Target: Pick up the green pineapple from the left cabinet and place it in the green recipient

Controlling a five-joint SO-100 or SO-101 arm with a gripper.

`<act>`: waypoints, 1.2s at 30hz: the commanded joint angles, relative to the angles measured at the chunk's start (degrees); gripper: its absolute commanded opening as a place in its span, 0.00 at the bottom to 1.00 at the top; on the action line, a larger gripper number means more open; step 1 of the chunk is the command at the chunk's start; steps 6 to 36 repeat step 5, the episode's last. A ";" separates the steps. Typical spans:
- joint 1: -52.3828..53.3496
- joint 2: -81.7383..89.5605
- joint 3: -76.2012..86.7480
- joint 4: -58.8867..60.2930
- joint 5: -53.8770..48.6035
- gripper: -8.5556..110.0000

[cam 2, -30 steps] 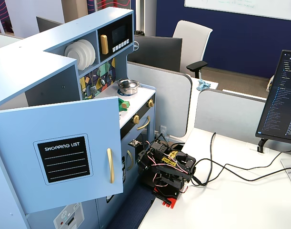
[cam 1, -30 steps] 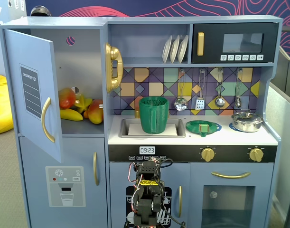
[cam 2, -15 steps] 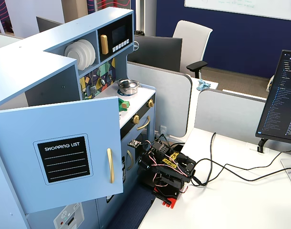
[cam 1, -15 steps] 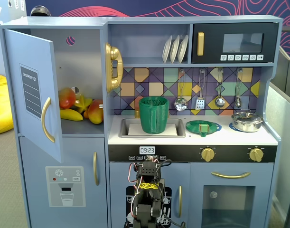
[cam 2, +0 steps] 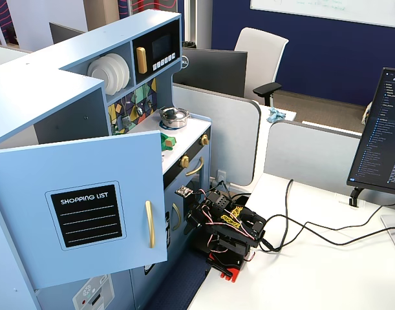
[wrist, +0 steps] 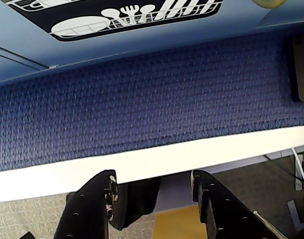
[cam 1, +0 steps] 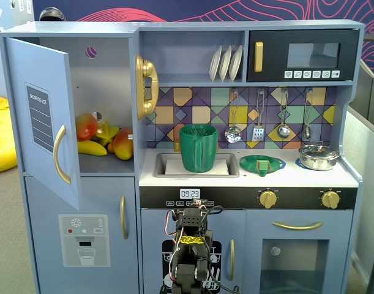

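arm (cam 1: 190,248) folded low, before kitchen | jaws apart, empty | left cabinet (cam 1: 43,119) door open, fruit inside | green recipient (cam 1: 199,148) upright in sink (cam 1: 231,165)

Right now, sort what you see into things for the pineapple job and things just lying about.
Job: left cabinet, door open; green cup in the sink; gripper, open. Green pineapple not seen among the fruit.
Lying about: banana, green plate, pot, microwave, white plates.

Three white plates (cam 1: 226,62) are seen on the shelf, four utensils (cam 1: 283,114) hung on the backsplash, two gold knobs (cam 1: 268,198), one green cup (cam 1: 198,147), one steel pot (cam 1: 318,156).
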 commanded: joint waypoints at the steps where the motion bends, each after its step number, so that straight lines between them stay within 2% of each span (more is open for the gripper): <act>1: 0.44 -0.35 0.44 9.84 2.55 0.16; 36: 0.44 -0.35 0.44 9.84 2.55 0.16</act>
